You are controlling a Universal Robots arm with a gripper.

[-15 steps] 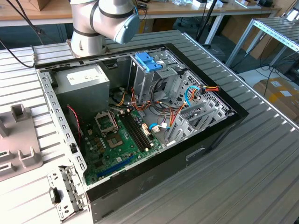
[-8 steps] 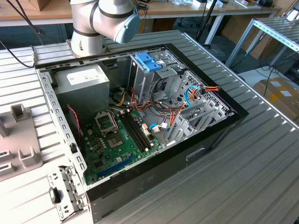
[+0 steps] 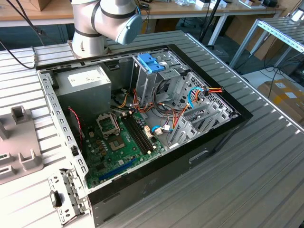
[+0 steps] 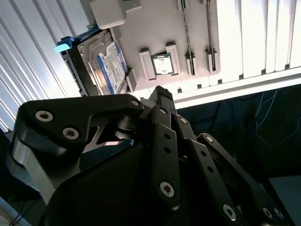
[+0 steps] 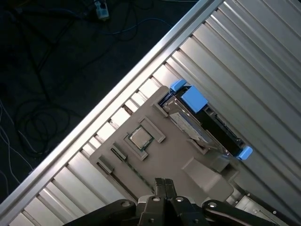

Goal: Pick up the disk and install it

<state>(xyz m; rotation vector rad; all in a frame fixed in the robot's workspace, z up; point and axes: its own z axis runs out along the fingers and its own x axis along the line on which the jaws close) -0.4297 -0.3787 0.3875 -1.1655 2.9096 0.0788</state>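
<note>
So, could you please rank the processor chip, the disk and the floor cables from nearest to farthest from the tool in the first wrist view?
From the tool:
1. the processor chip, in the grey tray, just ahead.
2. the disk, along the tray's edge.
3. the floor cables, off the table.

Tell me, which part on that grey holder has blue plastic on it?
The disk, propped on edge at the side of the grey holder, with blue tabs at both ends. The small square chip lying flat nearby has none.
</note>
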